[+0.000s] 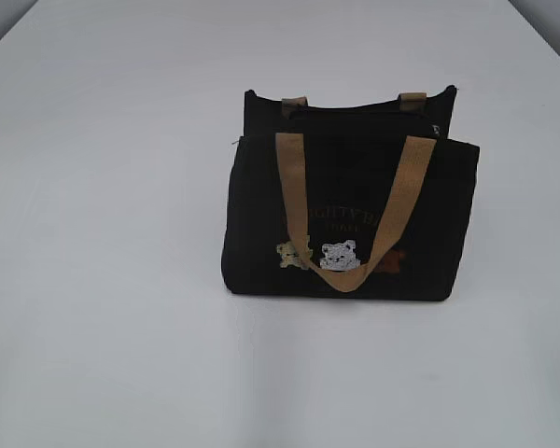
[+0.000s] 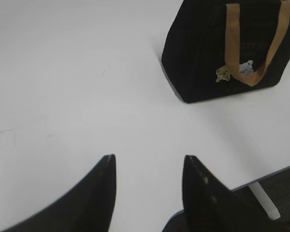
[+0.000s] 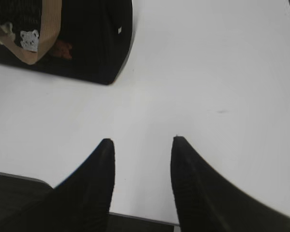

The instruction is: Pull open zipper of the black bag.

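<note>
The black bag (image 1: 350, 210) stands upright a little right of the table's middle, its tan handle hanging over the front with gold lettering and bear patches. Its zipper runs along the dark top edge (image 1: 355, 110); the pull is too small to make out. Neither arm shows in the exterior view. My left gripper (image 2: 147, 162) hovers open over bare table, the bag (image 2: 232, 48) far off at the upper right. My right gripper (image 3: 142, 145) is open too, empty, near the table's front edge, with the bag (image 3: 82, 38) at the upper left.
The white table (image 1: 103, 280) spreads wide around the bag. Its front edge (image 2: 268, 176) shows behind the left gripper and its front edge (image 3: 135, 217) below the right gripper. Dark floor lies beyond both edges.
</note>
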You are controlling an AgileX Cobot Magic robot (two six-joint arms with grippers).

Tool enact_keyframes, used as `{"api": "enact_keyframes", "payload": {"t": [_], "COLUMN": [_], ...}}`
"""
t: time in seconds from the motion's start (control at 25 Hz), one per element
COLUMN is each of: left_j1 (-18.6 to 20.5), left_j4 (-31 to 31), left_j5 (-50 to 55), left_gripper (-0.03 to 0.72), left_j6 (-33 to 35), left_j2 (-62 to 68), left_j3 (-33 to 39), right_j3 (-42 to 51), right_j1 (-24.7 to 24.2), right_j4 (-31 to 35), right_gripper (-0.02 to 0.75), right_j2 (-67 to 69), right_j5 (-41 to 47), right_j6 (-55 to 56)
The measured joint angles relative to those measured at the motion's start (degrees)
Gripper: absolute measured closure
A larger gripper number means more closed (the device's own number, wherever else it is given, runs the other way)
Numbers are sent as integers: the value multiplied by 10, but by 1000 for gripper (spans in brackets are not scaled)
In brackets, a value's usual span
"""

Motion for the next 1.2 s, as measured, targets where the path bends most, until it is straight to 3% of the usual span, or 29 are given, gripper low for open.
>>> {"api": "enact_keyframes", "payload": {"t": [0.56, 0.64, 0.8, 0.88, 1.2], "left_j1": [5, 38, 167, 208, 228], "left_j4": [2, 2, 1, 1, 1], "left_j5": [-1, -1, -1, -1, -1], "left_gripper": [348, 348, 365, 379, 400], "left_j6": [0, 0, 0, 0, 0], "left_j2": [-1, -1, -1, -1, -1], "left_j3": [0, 0, 0, 0, 0], "right_j3": [1, 1, 1, 1, 1], "right_j1": [0, 0, 0, 0, 0], "right_j4": [7, 9, 10, 10, 10], "right_gripper": [429, 429, 429, 429, 429], "right_j2": [18, 5, -7, -7, -7], "right_j5": [-1, -2, -1, -1, -1], "right_j6": [4, 4, 4, 4, 4]}}
